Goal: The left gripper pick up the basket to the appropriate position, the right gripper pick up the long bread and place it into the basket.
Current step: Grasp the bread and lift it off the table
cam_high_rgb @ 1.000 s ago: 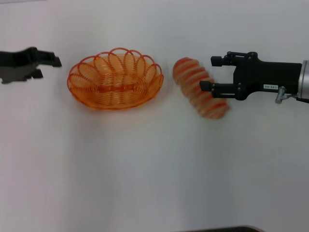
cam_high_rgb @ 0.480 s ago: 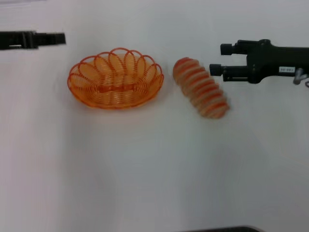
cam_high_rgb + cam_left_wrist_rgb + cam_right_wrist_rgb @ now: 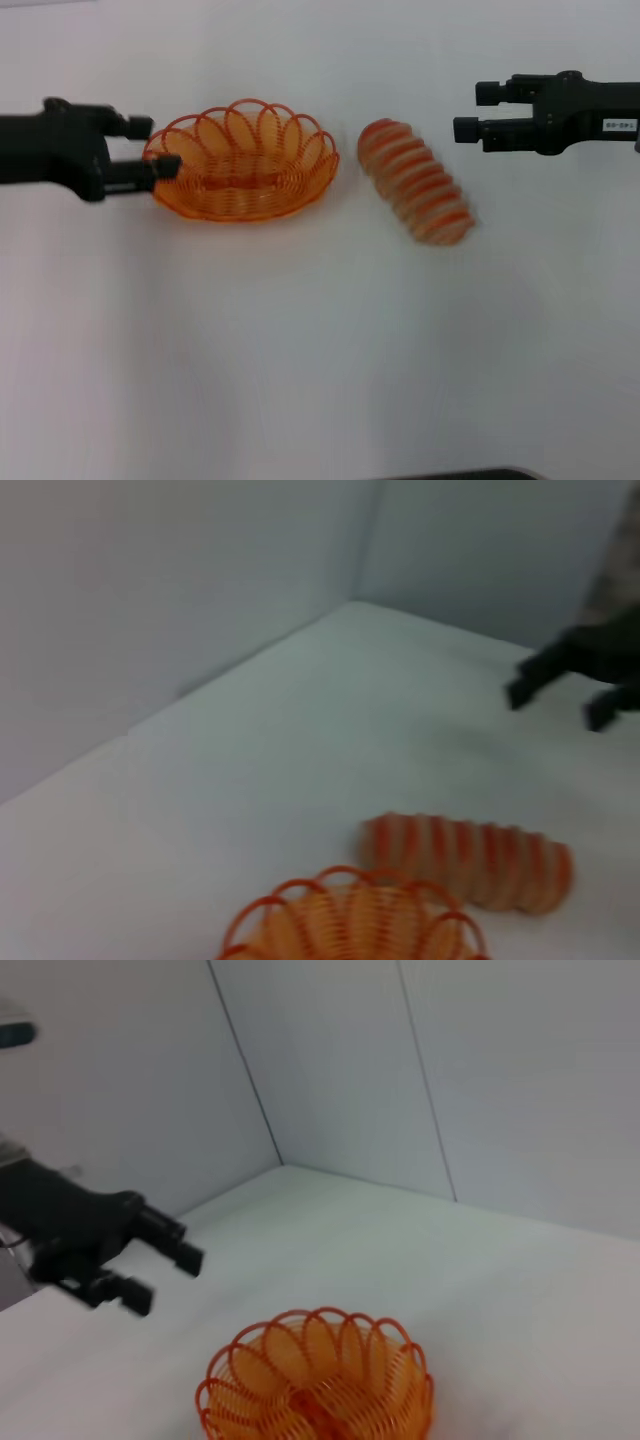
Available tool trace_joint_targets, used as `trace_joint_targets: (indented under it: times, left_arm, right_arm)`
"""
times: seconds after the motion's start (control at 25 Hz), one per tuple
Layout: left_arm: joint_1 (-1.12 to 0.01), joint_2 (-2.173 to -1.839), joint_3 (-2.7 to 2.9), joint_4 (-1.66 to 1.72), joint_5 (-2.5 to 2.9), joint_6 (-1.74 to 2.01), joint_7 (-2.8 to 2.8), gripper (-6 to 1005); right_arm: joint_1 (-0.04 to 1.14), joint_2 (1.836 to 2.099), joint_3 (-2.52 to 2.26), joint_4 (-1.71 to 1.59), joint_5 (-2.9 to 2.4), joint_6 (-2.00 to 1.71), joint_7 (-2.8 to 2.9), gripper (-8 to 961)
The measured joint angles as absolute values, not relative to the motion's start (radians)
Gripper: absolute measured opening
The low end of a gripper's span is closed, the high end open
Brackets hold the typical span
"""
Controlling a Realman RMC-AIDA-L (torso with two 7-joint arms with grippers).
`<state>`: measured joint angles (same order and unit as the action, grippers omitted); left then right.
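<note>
Between left gripper (image 3: 160,147) jaws, nothing

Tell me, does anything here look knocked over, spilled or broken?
Nothing stands out. The basket sits upright and empty, the long bread lies whole beside it, the left claw is open at the basket's rim, and the right claw hovers open.

Bright, even light; soft focus, faint shadows.

You have a plain white table (image 3: 300,350); on it sits the orange wire basket (image 3: 240,160), with the striped long bread (image 3: 415,182) lying just beside it, on its right, apart.
</note>
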<state>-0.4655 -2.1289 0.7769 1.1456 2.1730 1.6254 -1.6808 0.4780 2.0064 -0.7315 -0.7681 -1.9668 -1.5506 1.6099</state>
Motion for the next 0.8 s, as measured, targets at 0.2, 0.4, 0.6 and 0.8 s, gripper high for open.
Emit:
trace_joint_targets:
  times: [0.2,0.4,0.6,0.8]
  left_arm:
    - [-0.459,-2.121,0.671,1.078,2.149,1.732,-1.541,579]
    - [-0.444,-2.109,0.581,1.031,2.142,1.775,-1.49,540]
    - [-0.422,-2.112,0.578,1.022,2.151,1.742,-1.506,546]
    - [-0.406,-2.123,0.585,1.015,2.153,1.713,-1.516,608]
  right_arm:
    - [0.483,1.997,-0.733,-0.804,-2.021,-1.569,1.662,724]
    - [0.496,1.998,-0.733,-0.828,-2.069,-1.597,1.679,716]
    - [0.513,1.995,-0.733,-0.83,-2.105,-1.593,1.699,707]
    - [0.538,1.996,-0.733,-0.834,-2.154,-1.571,1.751,698]
